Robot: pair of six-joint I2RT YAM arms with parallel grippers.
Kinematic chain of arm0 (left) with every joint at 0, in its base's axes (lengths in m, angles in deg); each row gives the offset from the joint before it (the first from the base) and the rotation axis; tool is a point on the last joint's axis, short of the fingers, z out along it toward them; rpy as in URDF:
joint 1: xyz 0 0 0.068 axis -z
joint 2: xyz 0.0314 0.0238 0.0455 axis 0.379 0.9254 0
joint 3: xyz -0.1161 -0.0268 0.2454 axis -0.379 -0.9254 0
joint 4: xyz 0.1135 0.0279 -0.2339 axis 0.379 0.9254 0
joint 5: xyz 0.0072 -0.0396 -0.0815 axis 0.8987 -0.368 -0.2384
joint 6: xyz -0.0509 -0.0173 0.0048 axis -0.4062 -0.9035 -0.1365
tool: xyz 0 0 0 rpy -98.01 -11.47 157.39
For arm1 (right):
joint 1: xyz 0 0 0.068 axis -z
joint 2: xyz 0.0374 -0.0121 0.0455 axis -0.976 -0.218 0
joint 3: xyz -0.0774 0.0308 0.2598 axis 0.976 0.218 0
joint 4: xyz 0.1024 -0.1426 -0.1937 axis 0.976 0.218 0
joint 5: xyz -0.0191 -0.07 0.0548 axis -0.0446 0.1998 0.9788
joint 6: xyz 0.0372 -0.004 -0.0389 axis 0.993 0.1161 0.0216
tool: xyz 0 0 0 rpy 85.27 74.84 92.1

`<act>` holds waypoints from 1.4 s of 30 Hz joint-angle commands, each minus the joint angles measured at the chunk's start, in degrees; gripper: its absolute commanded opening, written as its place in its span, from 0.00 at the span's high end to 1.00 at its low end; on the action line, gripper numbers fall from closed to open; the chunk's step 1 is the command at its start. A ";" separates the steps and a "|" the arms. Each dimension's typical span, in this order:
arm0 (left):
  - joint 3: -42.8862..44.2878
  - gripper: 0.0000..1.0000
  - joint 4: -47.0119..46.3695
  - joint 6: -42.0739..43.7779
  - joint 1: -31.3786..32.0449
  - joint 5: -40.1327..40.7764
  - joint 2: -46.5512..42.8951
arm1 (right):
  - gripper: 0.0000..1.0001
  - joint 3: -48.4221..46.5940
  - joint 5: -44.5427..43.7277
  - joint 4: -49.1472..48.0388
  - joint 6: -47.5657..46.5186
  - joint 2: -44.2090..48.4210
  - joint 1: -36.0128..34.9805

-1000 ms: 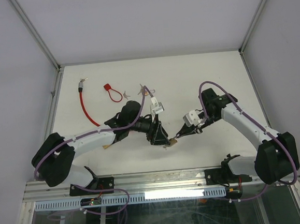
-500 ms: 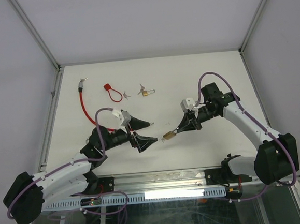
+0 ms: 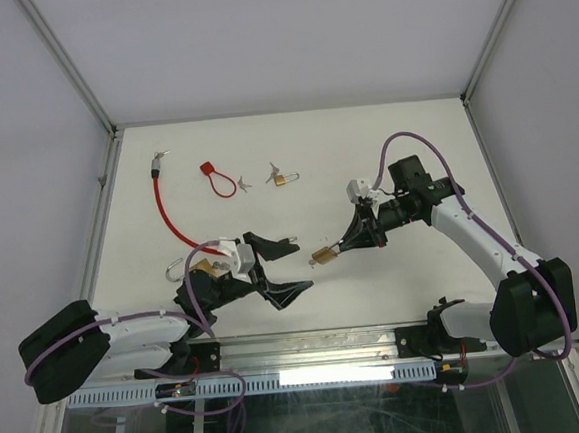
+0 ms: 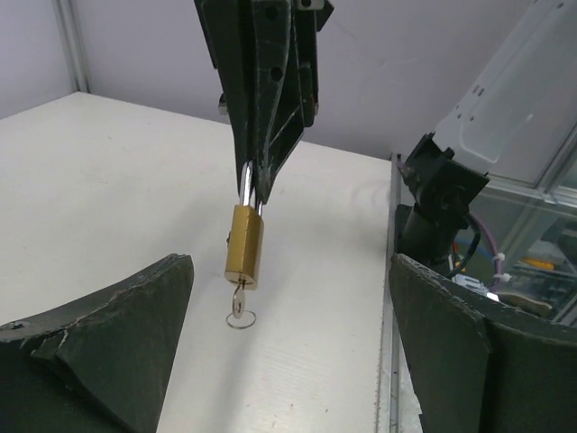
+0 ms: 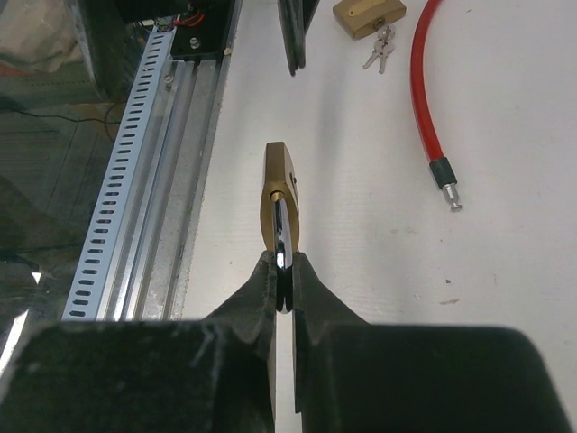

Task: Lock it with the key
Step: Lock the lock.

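My right gripper (image 3: 340,247) is shut on the steel shackle of a brass padlock (image 3: 323,255) and holds it above the table. In the right wrist view the padlock (image 5: 281,194) sticks out beyond the closed fingertips (image 5: 267,271). In the left wrist view the padlock (image 4: 244,254) hangs with a key (image 4: 239,302) and its ring in the keyhole underneath. My left gripper (image 3: 291,266) is open and empty, a short way left of the padlock; its fingers (image 4: 99,343) frame the key from a distance.
A second brass padlock (image 3: 205,268) with keys lies by the left arm, also in the right wrist view (image 5: 368,15). A red cable (image 3: 169,211), a red tag lock (image 3: 216,177) and a small padlock with keys (image 3: 281,179) lie at the back left. A metal rail (image 3: 310,350) runs along the near edge.
My left arm has drawn back from the padlock toward the near left, its gripper open. My right gripper has lifted the padlock slightly up and back.
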 commanded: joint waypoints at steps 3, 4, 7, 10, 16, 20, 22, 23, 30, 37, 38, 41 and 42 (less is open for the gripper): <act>2.97 0.17 -8.71 3.64 1.12 4.42 8.20 | 1.00 -2.50 5.84 -2.42 2.03 1.64 0.28; 3.77 0.19 -8.77 3.29 1.12 4.40 9.56 | 1.00 -2.49 5.92 -2.40 2.03 1.73 0.29; 5.74 0.28 -8.77 2.25 1.12 4.96 13.55 | 1.00 -2.36 6.00 -2.41 1.81 1.77 0.27; 7.14 0.34 -9.44 1.33 1.12 4.20 16.51 | 1.00 -2.21 6.21 -2.40 1.55 1.83 0.25; 8.97 0.46 -11.71 0.21 1.14 1.61 20.82 | 1.00 -2.16 6.69 -2.32 1.41 1.84 0.25; 9.55 0.53 -12.90 -0.01 1.12 0.46 23.38 | 1.00 -2.03 6.98 -2.31 1.32 1.89 0.25; 10.07 0.55 -12.95 -0.05 1.14 -0.11 24.24 | 1.00 -1.92 7.16 -2.28 1.24 1.85 0.18; 10.26 0.56 -12.97 -0.16 1.12 -0.28 24.52 | 1.00 -1.86 7.19 -2.32 1.19 1.78 0.18; 10.18 0.63 -15.80 0.17 1.12 -1.78 26.48 | 1.00 -1.72 7.37 -2.24 1.07 1.86 0.18; 10.26 0.85 -16.82 0.64 1.10 -2.47 26.61 | 1.00 -1.39 7.47 -2.24 0.60 1.41 -0.38; 10.27 0.91 -16.79 0.82 1.11 -2.49 26.55 | 1.00 -1.31 7.47 -2.24 0.54 1.34 -0.47; 10.03 1.00 -16.91 1.38 1.05 -2.58 26.48 | 1.00 -1.24 7.80 -2.24 0.46 1.17 -0.82; 9.88 1.00 -16.99 1.61 1.03 -2.64 26.46 | 1.00 -1.14 7.83 -2.31 0.38 1.15 -0.91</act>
